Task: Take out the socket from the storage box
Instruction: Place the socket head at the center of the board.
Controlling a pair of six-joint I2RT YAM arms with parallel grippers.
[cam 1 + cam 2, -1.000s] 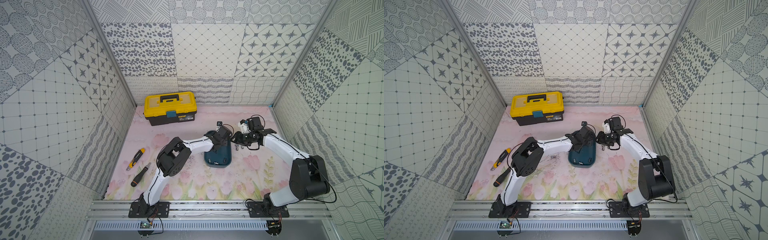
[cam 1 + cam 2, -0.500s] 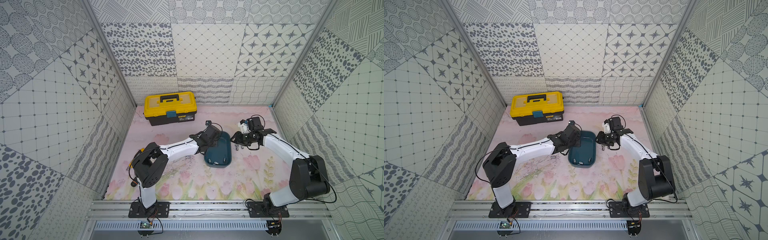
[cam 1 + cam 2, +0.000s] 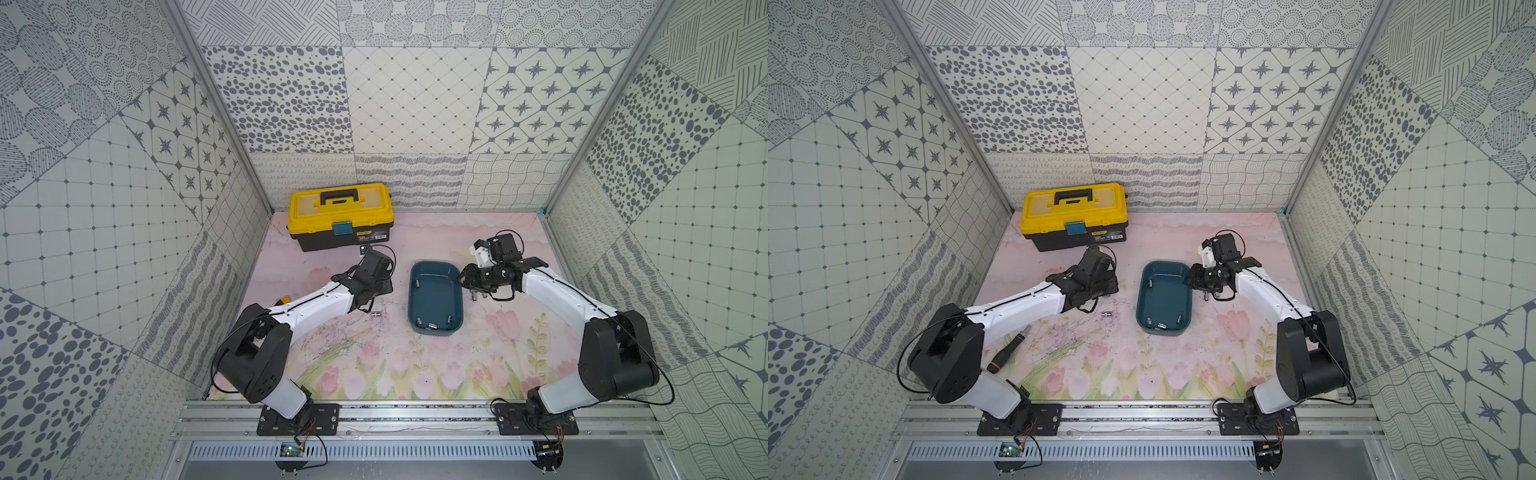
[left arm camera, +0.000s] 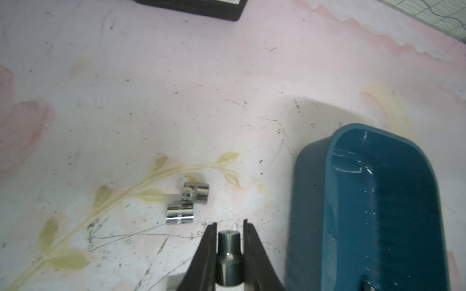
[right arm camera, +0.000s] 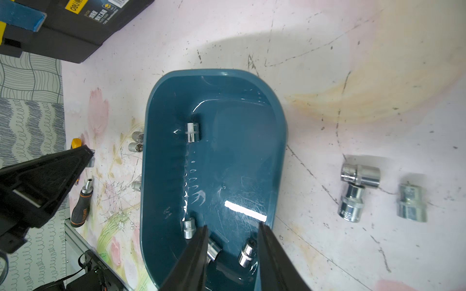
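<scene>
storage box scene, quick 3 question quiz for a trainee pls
1. True or false: the left pincer is empty.
2. How many sockets lie inside the storage box? A two, B four, C six.
3. Fill in: the lid of the toolbox is coloured ____.

Key: 1 false, it is shut on a dark socket. 2 B. 3 yellow.
</scene>
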